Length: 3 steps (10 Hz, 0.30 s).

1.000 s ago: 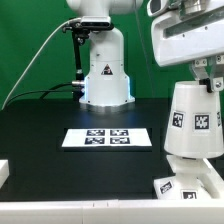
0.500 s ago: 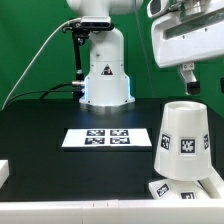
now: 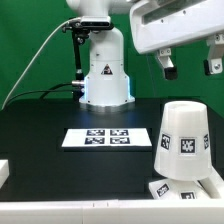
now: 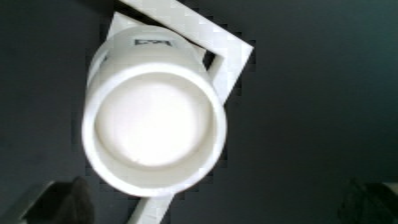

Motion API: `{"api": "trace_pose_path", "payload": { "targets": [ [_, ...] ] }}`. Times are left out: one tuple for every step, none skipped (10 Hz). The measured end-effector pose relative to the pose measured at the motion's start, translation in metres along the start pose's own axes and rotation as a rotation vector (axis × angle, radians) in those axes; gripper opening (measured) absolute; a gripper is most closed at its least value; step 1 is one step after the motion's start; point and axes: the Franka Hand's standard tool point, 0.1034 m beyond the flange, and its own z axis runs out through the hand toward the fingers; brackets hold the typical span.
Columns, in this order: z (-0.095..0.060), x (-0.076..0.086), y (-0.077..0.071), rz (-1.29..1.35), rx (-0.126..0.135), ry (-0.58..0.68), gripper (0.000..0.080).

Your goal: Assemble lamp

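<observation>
- White shade sits on the base, directly below the hand; wrist view looks straight down on its top.
- Hand is wide, holding nothing, well above the shade.
- Bulb not visible, likely under the shade.
- Judgement: assembly looks essentially done; only seating check left.

arm's up high toward the exterior view's right. gripper pointing straight down, fingers spread wide apart, holding nothing.
</observation>
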Motion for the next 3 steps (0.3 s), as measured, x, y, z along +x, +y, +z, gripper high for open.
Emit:
{"api": "trace_pose_path", "payload": {
  "targets": [
    [0.0005,0.0,0.0002,0.0,-0.001,0.0,0.0699],
    [0.0006,-0.0002,0.0002,0.0,-0.001,0.0,0.0699],
    [0.0007,-0.0003,0.0002,0.0,-0.001,0.0,0.0699]
  ]
}}
